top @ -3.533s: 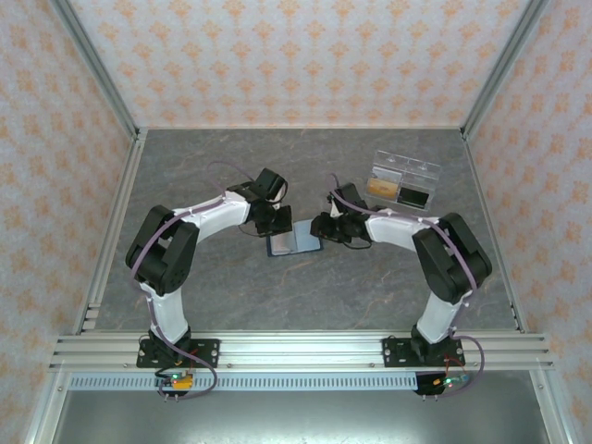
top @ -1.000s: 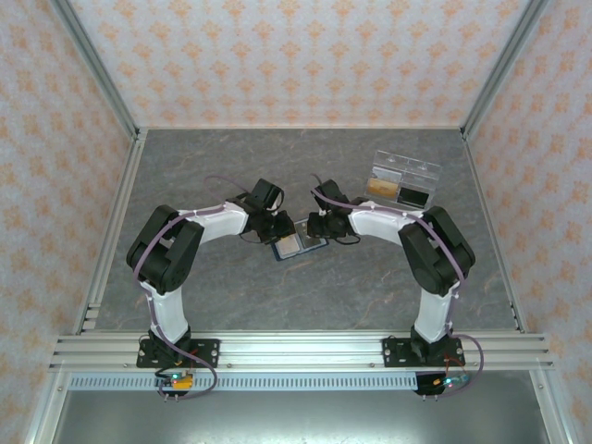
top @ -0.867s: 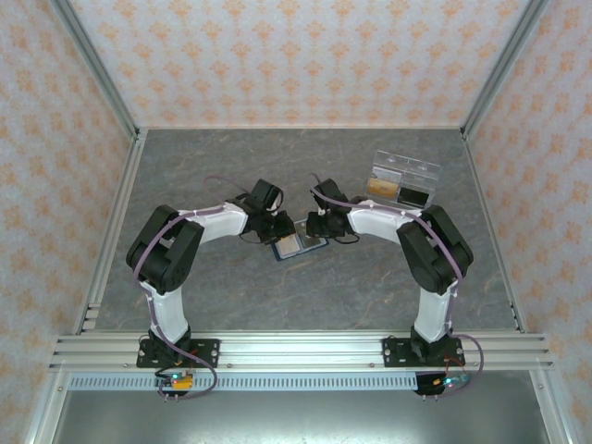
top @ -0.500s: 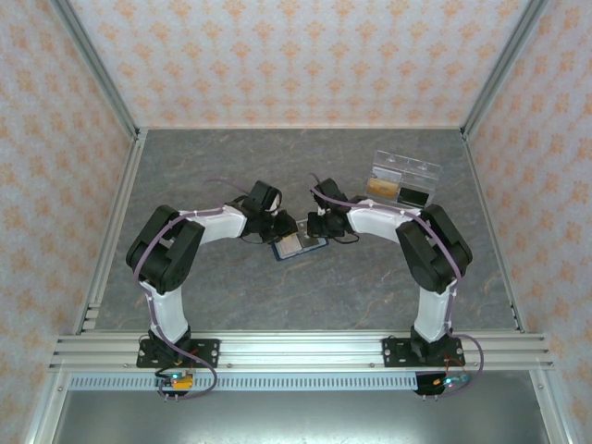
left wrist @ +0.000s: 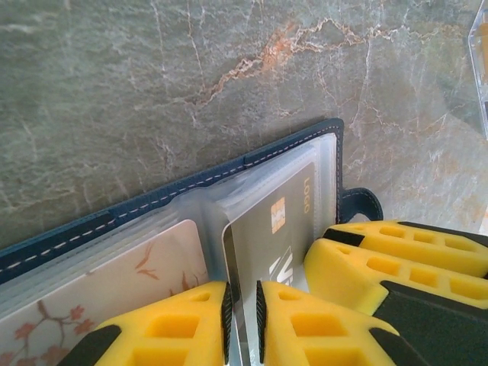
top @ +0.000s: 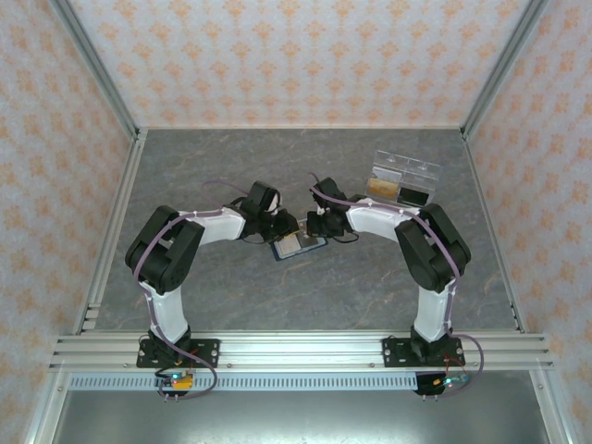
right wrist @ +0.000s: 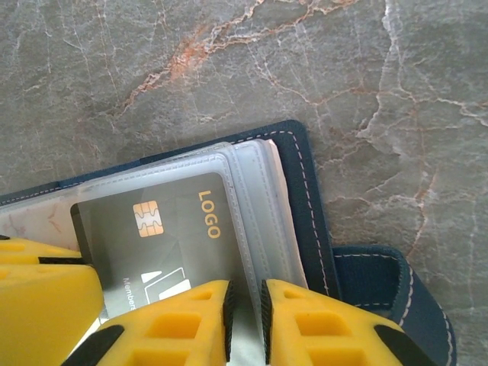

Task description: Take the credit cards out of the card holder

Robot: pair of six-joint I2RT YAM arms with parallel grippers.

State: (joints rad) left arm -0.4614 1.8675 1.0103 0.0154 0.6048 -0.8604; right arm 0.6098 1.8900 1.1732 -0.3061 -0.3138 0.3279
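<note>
The navy card holder (top: 313, 246) lies open on the table between both arms. Its stitched edge (left wrist: 191, 181) and snap tab (right wrist: 381, 284) show in the wrist views. A grey credit card (left wrist: 278, 229) with a gold chip and "LOGO" sits partly in a clear sleeve (right wrist: 263, 206). My left gripper (left wrist: 242, 324) is part open at that card's left edge. My right gripper (right wrist: 244, 324) is closing on the clear sleeve of the card holder, just right of the grey card (right wrist: 160, 229). A pale pink floral card (left wrist: 114, 271) lies in the other panel.
A clear plastic box (top: 404, 182) with dark and tan contents stands at the back right; its edge (left wrist: 480, 61) shows in the left wrist view. The two grippers (top: 294, 227) sit almost touching over the wallet. Grey marble table (top: 231, 166) lies all around.
Since 3.5 s ago both grippers have moved in over the wallet, which has shifted and turned a little. Over the last second the left gripper edged slightly; the grey card now shows.
</note>
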